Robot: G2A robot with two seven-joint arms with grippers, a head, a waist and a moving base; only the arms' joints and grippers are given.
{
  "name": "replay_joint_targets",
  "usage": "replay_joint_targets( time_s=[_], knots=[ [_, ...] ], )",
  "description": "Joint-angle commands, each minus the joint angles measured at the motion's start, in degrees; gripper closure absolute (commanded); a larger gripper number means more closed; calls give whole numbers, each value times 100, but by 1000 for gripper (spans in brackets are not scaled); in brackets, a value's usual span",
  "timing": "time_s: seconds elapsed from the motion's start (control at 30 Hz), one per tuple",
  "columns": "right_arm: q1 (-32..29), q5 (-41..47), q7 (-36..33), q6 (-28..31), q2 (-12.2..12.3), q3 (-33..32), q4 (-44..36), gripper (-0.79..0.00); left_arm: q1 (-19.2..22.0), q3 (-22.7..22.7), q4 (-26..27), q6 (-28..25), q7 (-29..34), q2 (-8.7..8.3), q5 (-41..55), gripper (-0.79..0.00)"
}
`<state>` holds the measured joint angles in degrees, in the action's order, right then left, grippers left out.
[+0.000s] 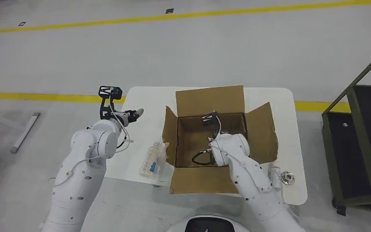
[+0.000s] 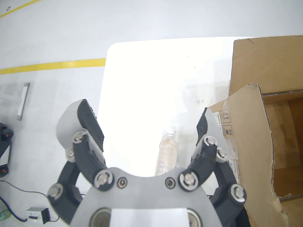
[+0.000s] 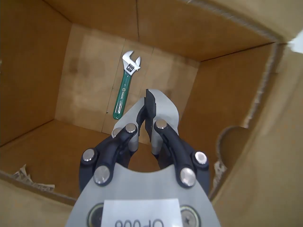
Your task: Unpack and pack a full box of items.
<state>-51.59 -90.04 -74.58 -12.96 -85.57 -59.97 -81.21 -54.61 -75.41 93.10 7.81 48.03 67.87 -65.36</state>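
On the left, the left gripper [image 2: 144,111] hovers above the white table [image 1: 152,97], its fingers spread wide with nothing between them. A clear plastic bottle [image 2: 167,151] lies on its side on the table, untouched, just beside the left wall of the open cardboard box [image 1: 211,100]. The box stands mid-table with its flaps folded outward. On its floor lies an adjustable wrench [image 3: 126,83] with a green handle. The right gripper [image 3: 147,106] hangs inside the box, fingers pressed together on nothing. The wrench lies on the floor below, off to one side of the fingertips and untouched. Right of the box, a small round metal part [image 1: 287,177] sits on the table.
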Motion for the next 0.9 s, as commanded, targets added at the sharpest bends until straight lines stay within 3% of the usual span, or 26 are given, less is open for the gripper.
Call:
replay_joint_targets(
  time_s=[0.0,0.3,0.5,0.67,0.87],
  knots=[
    [178,145,-43,-23,-54,82,310,0,0,0,0,0,0,0,0,-785],
    [178,145,-43,-23,-54,82,310,0,0,0,0,0,0,0,0,-785],
    [76,-67,124,-86,-61,123,481,-102,0,0,0,0,0,0,0,-785],
    [255,178,216,-293,-181,275,945,-102,0,0,0,0,0,0,0,-785],
    [564,265,215,-513,-341,528,1573,-286,0,0,0,0,0,0,0,-785]
  ],
)
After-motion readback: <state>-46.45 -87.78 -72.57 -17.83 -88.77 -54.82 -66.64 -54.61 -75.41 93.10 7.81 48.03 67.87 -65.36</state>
